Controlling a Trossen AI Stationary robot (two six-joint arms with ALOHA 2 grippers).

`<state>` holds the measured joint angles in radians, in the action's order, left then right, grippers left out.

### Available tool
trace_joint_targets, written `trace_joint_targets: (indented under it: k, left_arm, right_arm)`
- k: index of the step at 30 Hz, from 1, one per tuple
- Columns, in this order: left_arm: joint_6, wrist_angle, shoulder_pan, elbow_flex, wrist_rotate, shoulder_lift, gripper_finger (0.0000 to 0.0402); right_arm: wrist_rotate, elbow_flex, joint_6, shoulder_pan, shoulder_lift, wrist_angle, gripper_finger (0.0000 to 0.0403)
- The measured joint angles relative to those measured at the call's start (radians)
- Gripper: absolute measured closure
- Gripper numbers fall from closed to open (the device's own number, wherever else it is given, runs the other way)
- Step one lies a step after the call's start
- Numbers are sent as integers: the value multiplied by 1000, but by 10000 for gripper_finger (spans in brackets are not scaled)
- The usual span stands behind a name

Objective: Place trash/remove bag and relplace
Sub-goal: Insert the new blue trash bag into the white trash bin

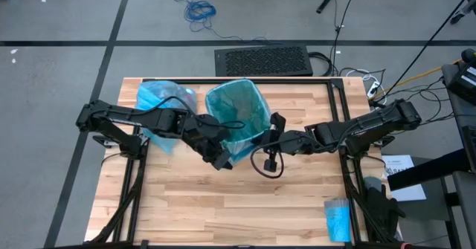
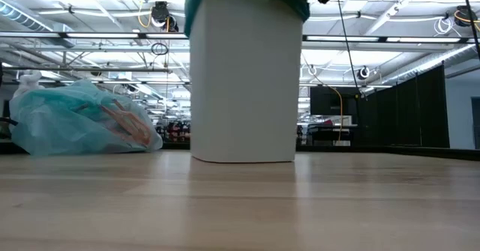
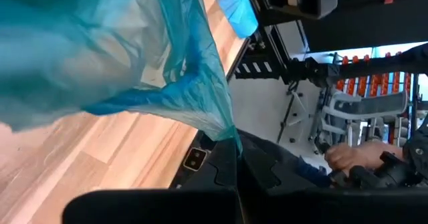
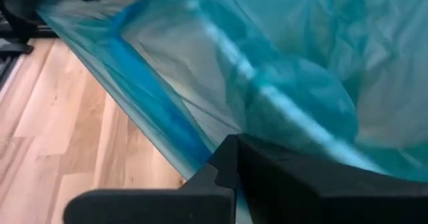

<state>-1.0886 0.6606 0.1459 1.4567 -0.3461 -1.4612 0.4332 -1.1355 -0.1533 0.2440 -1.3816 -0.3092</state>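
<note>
Table (image 1: pixel 223 212): teal liner (image 1: pixel 238 108) pinched both sides

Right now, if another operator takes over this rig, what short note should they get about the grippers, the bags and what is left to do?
Left gripper: fingers shut, pinching the teal bag at the near-left rim of the white bin.
Right gripper: fingers shut on the same teal bag at the near-right rim.
The light blue bag, filled, lies on the table left of the bin; a red-and-white item shows through it in the low view.
Blue roll lies at the table's near-right corner.
Done: old bag out, new one in the bin.
Left: probably finish seating the bag over the rim, then release.
</note>
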Motion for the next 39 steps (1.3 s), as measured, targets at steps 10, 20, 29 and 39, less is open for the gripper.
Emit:
trace_joint_targets:
  k: [10, 20, 29, 39]
  left_arm:
    - [57, 21, -6, 0, 257, 0, 401]
    - [127, 97, 34, 0, 326, 0, 373]
    - [141, 92, 46, 0, 342, 0, 236]
    - [88, 96, 83, 0, 274, 13, 145]
  right_arm:
    - [-24, 0, -11, -2, -3, -6, 403]
    - [-44, 0, -11, -10, -3, -8, 403]
    - [-48, 0, 4, -48, -3, -2, 403]
    - [-95, 0, -7, -68, -3, -31, 403]
